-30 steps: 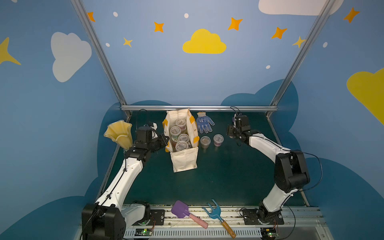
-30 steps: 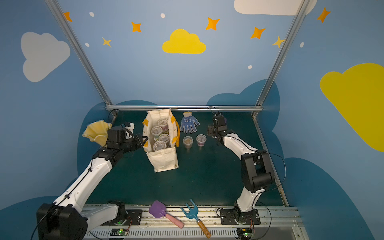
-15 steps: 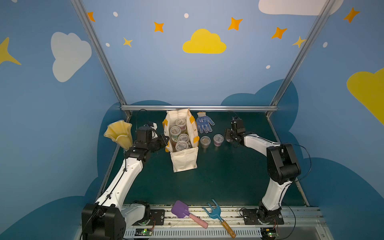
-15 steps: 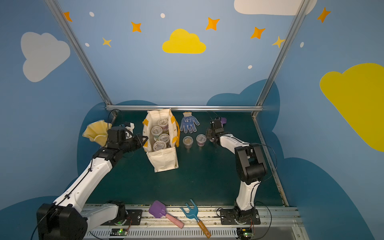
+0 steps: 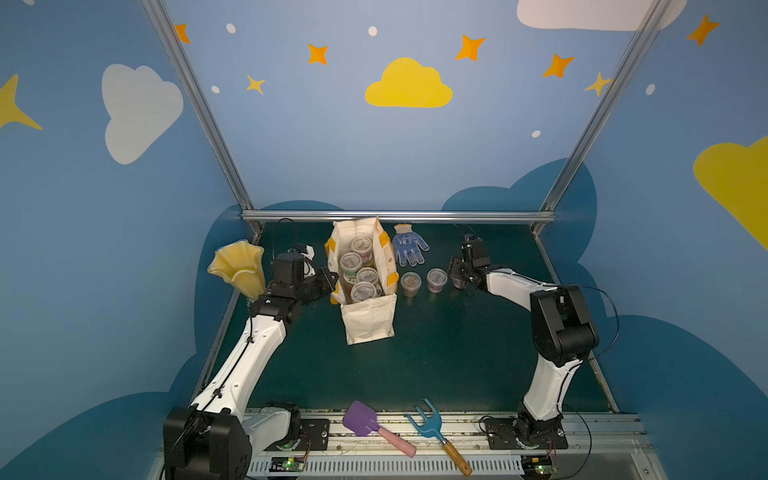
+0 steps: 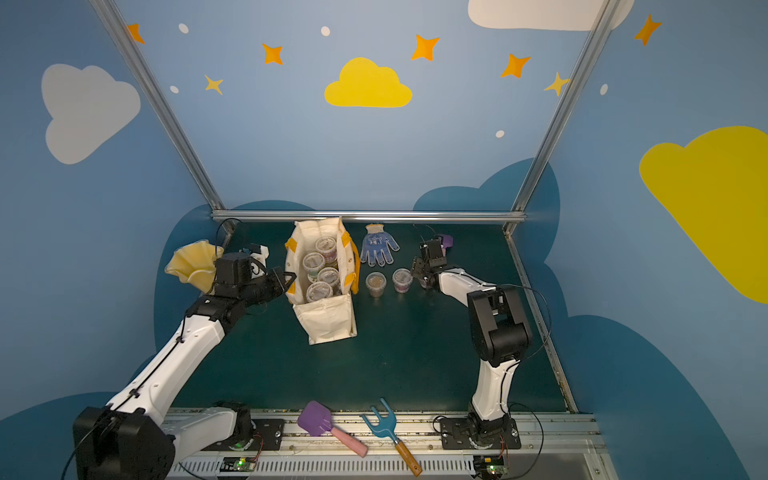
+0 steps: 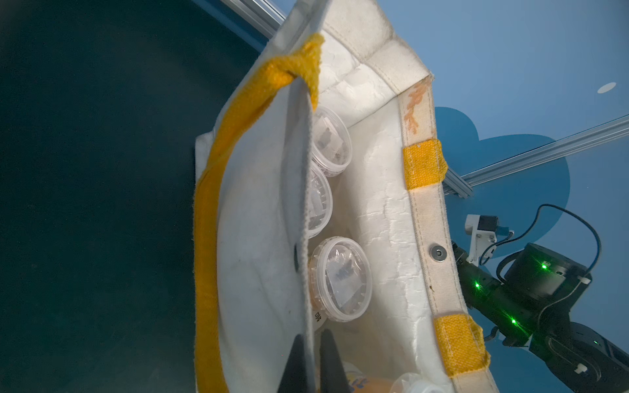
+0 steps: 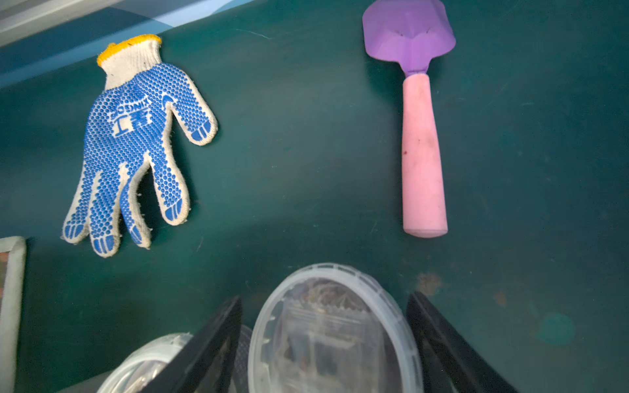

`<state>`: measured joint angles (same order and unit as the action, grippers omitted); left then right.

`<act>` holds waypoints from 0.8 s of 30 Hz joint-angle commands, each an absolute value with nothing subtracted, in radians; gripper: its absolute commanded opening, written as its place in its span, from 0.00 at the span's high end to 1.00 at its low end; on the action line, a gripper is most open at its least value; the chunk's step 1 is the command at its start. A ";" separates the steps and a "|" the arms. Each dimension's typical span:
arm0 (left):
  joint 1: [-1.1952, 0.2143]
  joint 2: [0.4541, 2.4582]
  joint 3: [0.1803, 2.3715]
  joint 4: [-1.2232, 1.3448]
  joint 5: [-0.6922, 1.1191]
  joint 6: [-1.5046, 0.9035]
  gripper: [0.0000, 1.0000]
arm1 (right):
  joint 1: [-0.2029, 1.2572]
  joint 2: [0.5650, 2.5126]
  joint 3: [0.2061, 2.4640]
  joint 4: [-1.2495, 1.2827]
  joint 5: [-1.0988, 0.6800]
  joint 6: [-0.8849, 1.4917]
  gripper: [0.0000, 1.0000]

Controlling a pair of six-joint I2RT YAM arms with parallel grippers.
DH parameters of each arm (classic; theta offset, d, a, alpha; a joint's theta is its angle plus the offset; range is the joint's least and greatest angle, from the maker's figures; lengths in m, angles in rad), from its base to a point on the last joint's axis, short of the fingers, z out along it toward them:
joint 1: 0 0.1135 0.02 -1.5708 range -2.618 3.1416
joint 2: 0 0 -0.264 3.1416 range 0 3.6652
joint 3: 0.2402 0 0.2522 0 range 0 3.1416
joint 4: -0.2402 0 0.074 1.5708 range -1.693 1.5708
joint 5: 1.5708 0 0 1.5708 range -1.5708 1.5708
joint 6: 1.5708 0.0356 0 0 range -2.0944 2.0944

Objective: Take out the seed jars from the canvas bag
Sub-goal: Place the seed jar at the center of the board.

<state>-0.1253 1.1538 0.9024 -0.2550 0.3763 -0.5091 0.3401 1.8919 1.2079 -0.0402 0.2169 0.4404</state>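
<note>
Right wrist view shows the right gripper (image 8: 323, 301) with its fingers apart on either side of a lidded seed cup (image 8: 335, 330). The cup stands on the bench (image 8: 306, 170) near the far edge, next to a brown-seed cup (image 5: 410, 284) and a purple-seed cup (image 5: 436, 279). Clearance at the lid rim looks slim, so a skewed rise could snag it and tip the cup, or knock the purple-seed neighbour. The left gripper (image 7: 311, 360) is clamped on the left wall of the canvas bag (image 5: 368, 320), which stands toward the bench's far left with several seed jars (image 5: 363, 291) inside. If that pinch slips, the wall may sag over them.
</note>
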 commanded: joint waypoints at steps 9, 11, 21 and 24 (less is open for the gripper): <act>-0.129 1.143 0.899 -0.264 0.393 -0.494 0.95 | 0.341 1.814 1.180 -0.070 0.309 0.408 0.15; -0.129 1.141 0.899 -0.265 0.393 -0.494 0.95 | 0.341 1.787 1.185 -0.086 0.320 0.403 0.15; -0.130 1.140 0.901 -0.258 0.401 -0.494 0.95 | 0.365 1.588 1.249 -0.133 0.059 0.333 0.15; -0.129 1.137 0.900 -0.257 0.402 -0.495 0.95 | 0.424 1.551 1.323 -0.188 -0.035 0.290 0.15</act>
